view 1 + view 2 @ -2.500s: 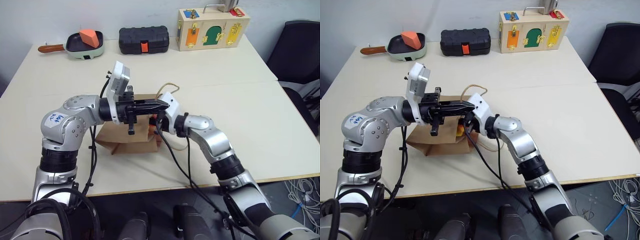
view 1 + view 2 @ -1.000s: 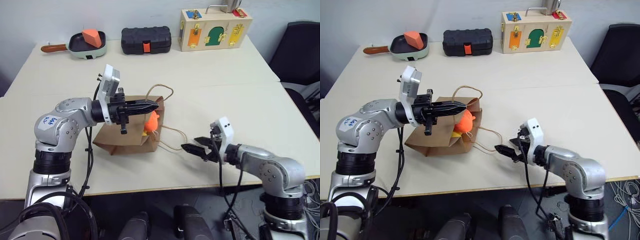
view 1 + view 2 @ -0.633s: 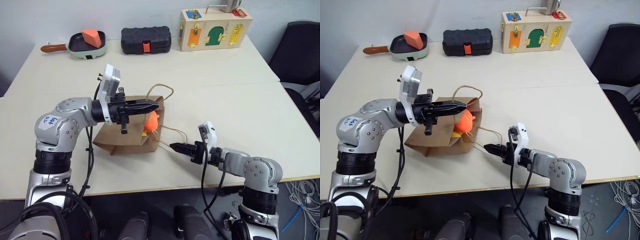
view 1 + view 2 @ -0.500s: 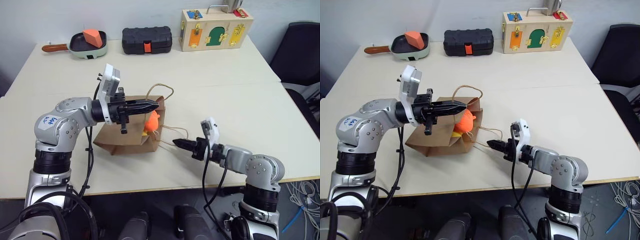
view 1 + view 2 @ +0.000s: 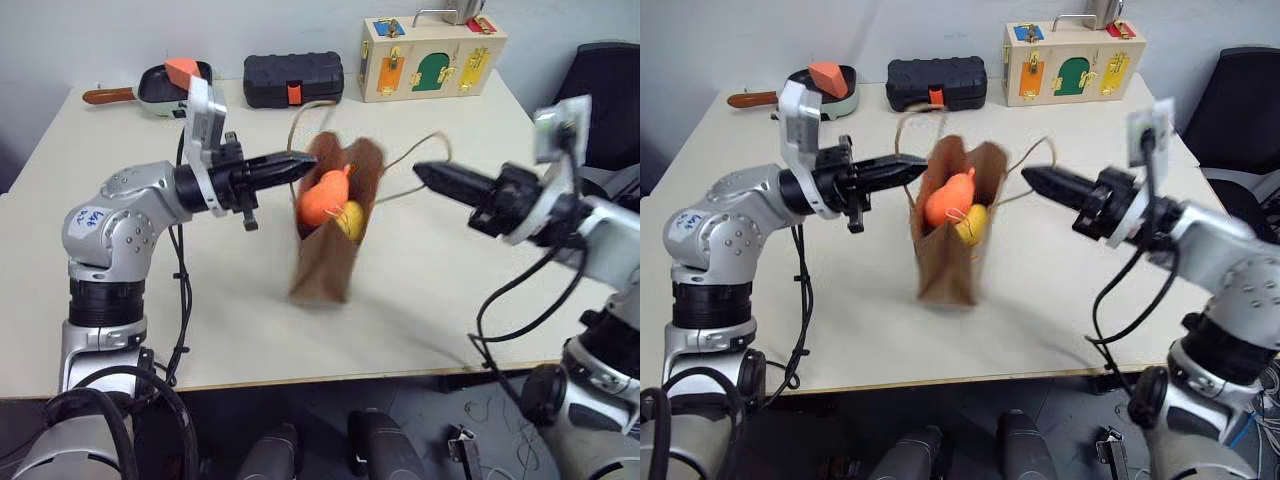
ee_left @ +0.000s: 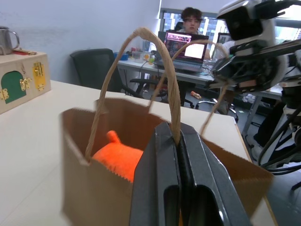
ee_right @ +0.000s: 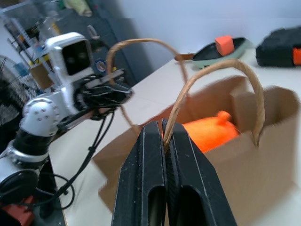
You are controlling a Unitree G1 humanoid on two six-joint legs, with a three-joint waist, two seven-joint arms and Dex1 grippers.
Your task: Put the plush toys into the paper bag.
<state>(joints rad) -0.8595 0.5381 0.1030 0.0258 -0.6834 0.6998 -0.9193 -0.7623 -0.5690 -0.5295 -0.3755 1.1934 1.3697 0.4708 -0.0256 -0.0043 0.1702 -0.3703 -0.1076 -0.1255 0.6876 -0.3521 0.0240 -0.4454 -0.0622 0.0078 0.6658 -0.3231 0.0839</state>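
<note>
- We found the paper bag (image 5: 330, 235) upright near the middle of the table (image 5: 450, 290), its mouth open at the top and stretched between the two arms.
- The left gripper (image 5: 305, 162) was clenched on one loop handle (image 6: 141, 61); in the left wrist view the twisted paper ran down between the closed black fingers.
- The right gripper (image 5: 420, 172) was clenched on the other loop handle (image 7: 211, 89); the right wrist view showed that cord pinched between its fingers in the same way.
- Each gripper pointed roughly level toward the bag, one on either side of it, with the handles pulled taut outward.
- The orange plush toy (image 5: 322, 198) sat in the bag's mouth, its upper part below the rim.
- The yellow plush toy (image 5: 349, 218) lay just beside the orange one, lower and toward the right arm's side, inside the bag.
- At the far edge of the table we noted a green pan (image 5: 165, 88) carrying an orange block (image 5: 180, 68), a black ribbed case (image 5: 292, 78), and a wooden latch box (image 5: 432, 55).
- A person (image 6: 187, 19) sat behind a laptop (image 6: 184, 51) in the background of the left wrist view.
</note>
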